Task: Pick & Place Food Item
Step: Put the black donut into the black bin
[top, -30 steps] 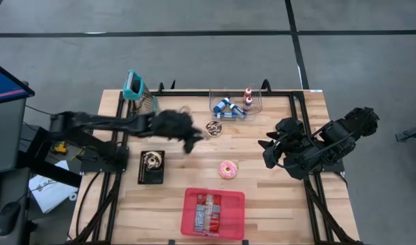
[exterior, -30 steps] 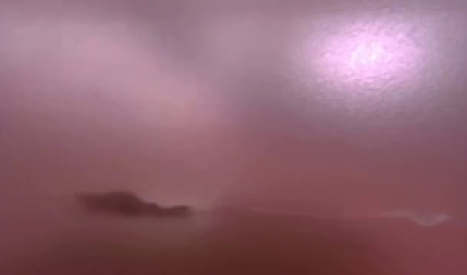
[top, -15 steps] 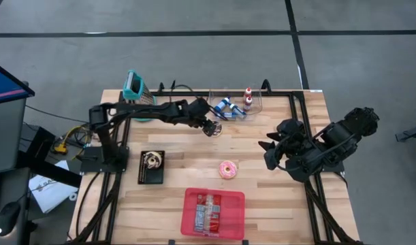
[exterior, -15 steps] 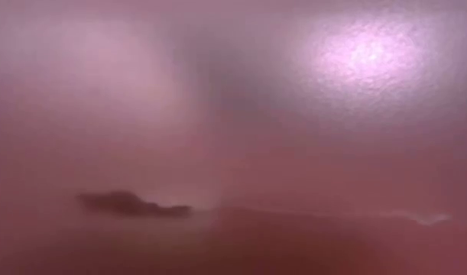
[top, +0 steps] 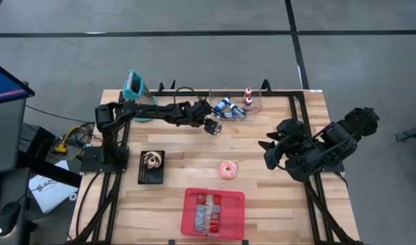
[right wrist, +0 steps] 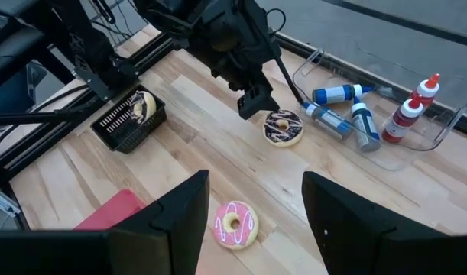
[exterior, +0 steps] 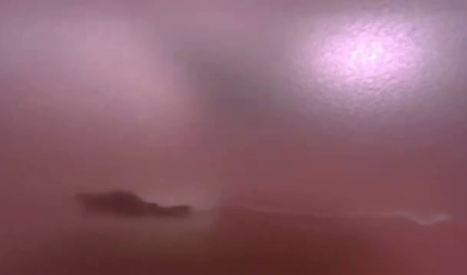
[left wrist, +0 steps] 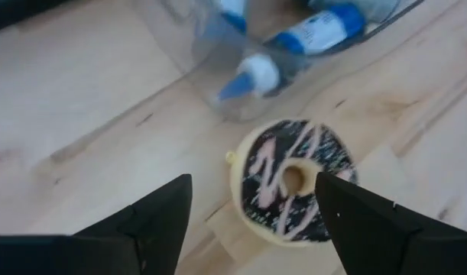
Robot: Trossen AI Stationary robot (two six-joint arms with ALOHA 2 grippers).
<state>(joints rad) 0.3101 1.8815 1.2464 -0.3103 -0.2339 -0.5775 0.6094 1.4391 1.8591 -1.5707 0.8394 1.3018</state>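
A chocolate donut (left wrist: 290, 183) with pink stripes lies flat on the wooden table (top: 276, 197), just in front of a clear bin of bottles (top: 235, 103). My left gripper (left wrist: 252, 187) is open and slants down over it, one finger on either side; I cannot see any touch. In the high view it stands at the donut's left edge (top: 210, 126). A pink donut (top: 227, 169) lies flat near the table's middle. My right gripper (right wrist: 256, 202) is open and waits high over the right side (top: 267, 154), nothing between its fingers.
A black basket (top: 152, 167) with a pale donut sits at the left. A red tray (top: 213, 211) of packets stands at the near edge. A teal-handled grater (top: 136, 88) stands at the far left corner. The low view shows only a reddish blur.
My left gripper has swung from the table's left middle toward the far edge and the right, going down and tipping to the chocolate donut. It has nearly stopped there in the last half second. The donuts have stayed where they were.
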